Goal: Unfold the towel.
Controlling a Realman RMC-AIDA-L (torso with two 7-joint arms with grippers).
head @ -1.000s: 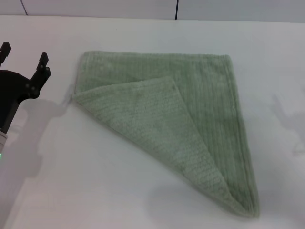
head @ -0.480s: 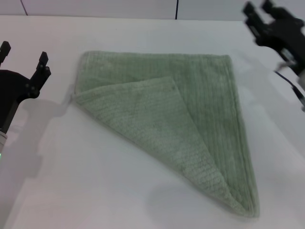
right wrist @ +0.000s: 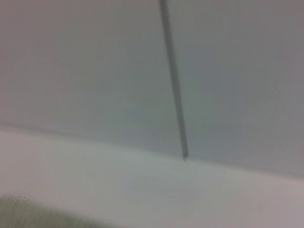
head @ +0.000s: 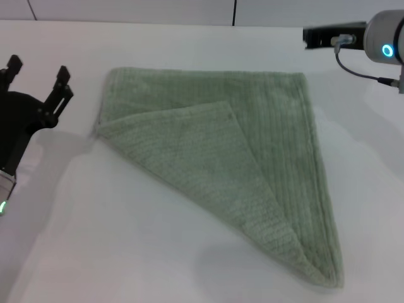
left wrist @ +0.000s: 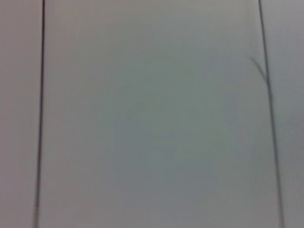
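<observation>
The pale sage-green towel [head: 278,132] lies flat on the white table [head: 126,252], folded along a diagonal into a triangle. A folded-over flap [head: 202,164] covers its near left part, and the flap's corner points to the towel's middle. My left gripper [head: 36,69] is open and empty, hovering just left of the towel's left corner. My right gripper [head: 319,36] hangs above the table at the far right, just beyond the towel's far right corner. A sliver of the towel [right wrist: 23,213] shows in the right wrist view.
A grey panelled wall with dark seams [head: 234,11] stands behind the table's far edge. It fills the left wrist view [left wrist: 152,114] and most of the right wrist view [right wrist: 118,71]. White table surface surrounds the towel.
My right arm came into view at the far right and swung round above the towel's far right corner. My left gripper shifted slightly toward the towel. The towel has not moved.
</observation>
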